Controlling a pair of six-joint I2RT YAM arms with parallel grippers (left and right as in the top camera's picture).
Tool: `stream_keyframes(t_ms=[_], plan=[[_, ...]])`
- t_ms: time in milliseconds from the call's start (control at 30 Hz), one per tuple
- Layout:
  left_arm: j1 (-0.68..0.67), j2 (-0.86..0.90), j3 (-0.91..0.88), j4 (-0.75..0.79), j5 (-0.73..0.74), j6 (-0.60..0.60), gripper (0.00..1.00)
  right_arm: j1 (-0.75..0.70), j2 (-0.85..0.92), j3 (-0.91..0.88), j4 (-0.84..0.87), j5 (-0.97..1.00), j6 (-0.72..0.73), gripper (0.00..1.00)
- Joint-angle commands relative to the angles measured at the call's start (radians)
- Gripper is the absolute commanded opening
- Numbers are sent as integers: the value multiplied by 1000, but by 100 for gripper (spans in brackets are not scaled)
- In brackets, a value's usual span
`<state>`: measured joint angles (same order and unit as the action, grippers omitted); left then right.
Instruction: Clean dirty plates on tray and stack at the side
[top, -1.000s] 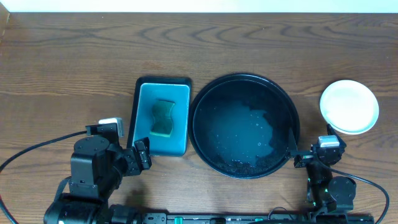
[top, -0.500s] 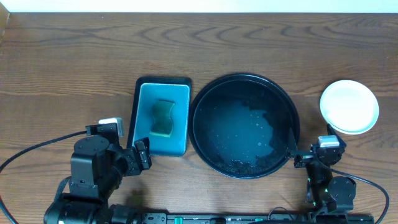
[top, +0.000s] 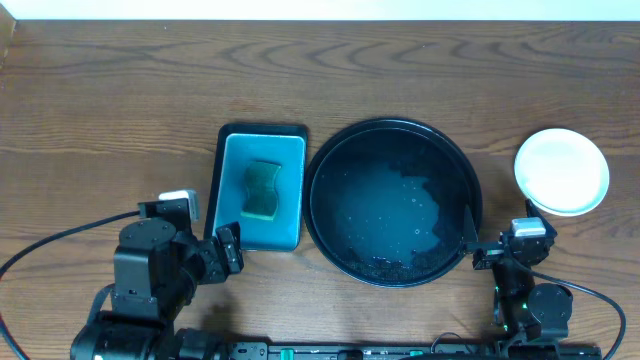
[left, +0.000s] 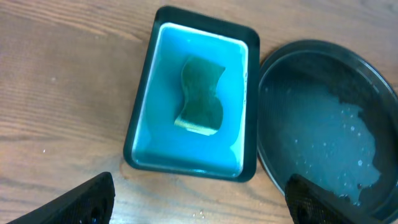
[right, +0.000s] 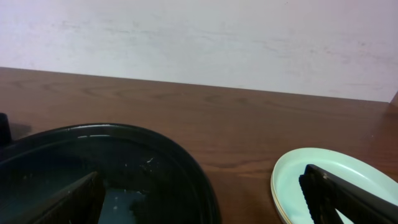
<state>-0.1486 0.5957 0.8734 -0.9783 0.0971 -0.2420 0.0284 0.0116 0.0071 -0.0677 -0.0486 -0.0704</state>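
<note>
My left tool stood apart, empty, by the teal tray. My right tool stood apart, empty, near tray and plates.

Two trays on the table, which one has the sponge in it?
The rectangular teal tray, left of the round black tray. The green sponge lies in it. The black one holds only a wet film, no sponge.

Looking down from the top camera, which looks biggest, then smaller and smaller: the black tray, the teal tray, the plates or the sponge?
1. Black tray
2. Teal tray
3. Plates, stacked together
4. Sponge
</note>
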Motion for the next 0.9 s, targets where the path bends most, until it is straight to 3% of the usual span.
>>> stream_keyframes(t_ms=[0, 333, 667, 867], plan=[[4, -34, -10, -14, -35, 41, 88, 19, -7, -2, -5, 7, -13, 99], [76, -303, -250, 146, -35, 115, 88, 19, -7, -2, -5, 7, -13, 99], [110, -585, -639, 583, -19, 119, 88, 19, -7, -2, -5, 7, -13, 99], [114, -594, -768, 861, 0, 180, 88, 19, -7, -2, -5, 7, -13, 99]])
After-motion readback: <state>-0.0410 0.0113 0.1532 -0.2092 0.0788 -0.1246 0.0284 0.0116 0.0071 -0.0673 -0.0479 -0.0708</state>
